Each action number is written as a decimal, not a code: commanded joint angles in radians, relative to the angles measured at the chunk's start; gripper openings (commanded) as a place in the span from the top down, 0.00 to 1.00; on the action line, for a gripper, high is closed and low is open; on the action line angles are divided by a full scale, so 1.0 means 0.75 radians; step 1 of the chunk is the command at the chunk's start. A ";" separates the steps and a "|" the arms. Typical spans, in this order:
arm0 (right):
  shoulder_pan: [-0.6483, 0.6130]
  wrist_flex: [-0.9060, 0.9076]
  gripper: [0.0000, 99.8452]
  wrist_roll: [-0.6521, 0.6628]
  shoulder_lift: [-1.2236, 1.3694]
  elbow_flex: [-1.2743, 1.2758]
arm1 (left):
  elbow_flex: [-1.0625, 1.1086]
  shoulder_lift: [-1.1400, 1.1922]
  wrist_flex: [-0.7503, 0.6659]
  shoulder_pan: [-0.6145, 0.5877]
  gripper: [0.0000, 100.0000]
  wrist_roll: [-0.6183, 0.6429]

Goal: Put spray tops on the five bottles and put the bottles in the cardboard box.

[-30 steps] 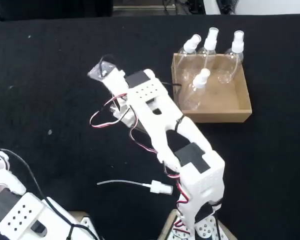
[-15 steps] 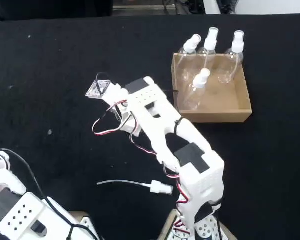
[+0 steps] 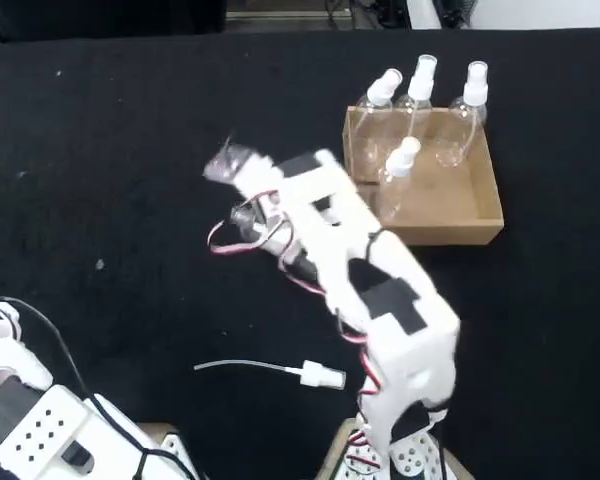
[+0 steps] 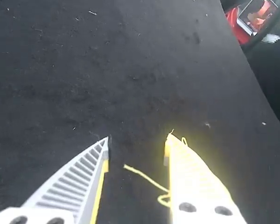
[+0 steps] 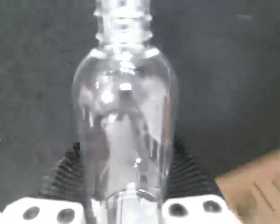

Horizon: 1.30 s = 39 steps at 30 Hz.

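Right gripper [image 5: 126,150]: clamped on the lower body of a clear bottle [image 5: 125,88]; the bottle's neck is bare.
Bottle place: held left of the box [image 3: 445,232], apart from it, over the table [image 3: 90,120].
Left gripper [image 4: 137,142]: fingers spread, nothing between them.
Box: four capped bottles [image 3: 400,175] inside.
Spray top [image 3: 320,376]: lying on the table beside the right arm [image 3: 390,310].

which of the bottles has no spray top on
The bottle held in the right gripper, outside the cardboard box: its threaded neck is bare. The other four bottles sit in the box with white spray tops.
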 commanded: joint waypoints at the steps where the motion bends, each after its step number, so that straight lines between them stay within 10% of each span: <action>1: 0.039 0.170 0.99 -0.084 -0.392 -0.128 | -0.019 -0.014 0.004 0.124 0.81 -0.041; 10: 0.082 0.415 0.99 -0.207 -1.159 -0.163 | 0.003 -0.002 0.084 0.758 0.81 -0.577; 22: 0.865 0.552 0.99 -0.168 -1.390 -0.183 | -0.267 0.014 0.616 2.000 0.81 -1.352; 32: 1.209 0.556 0.99 -0.106 -1.392 -0.189 | -0.361 0.649 0.532 2.524 0.80 -1.473; 39: 1.317 0.554 0.99 -0.045 -1.390 -0.179 | -0.388 0.988 0.160 2.577 0.80 -1.465</action>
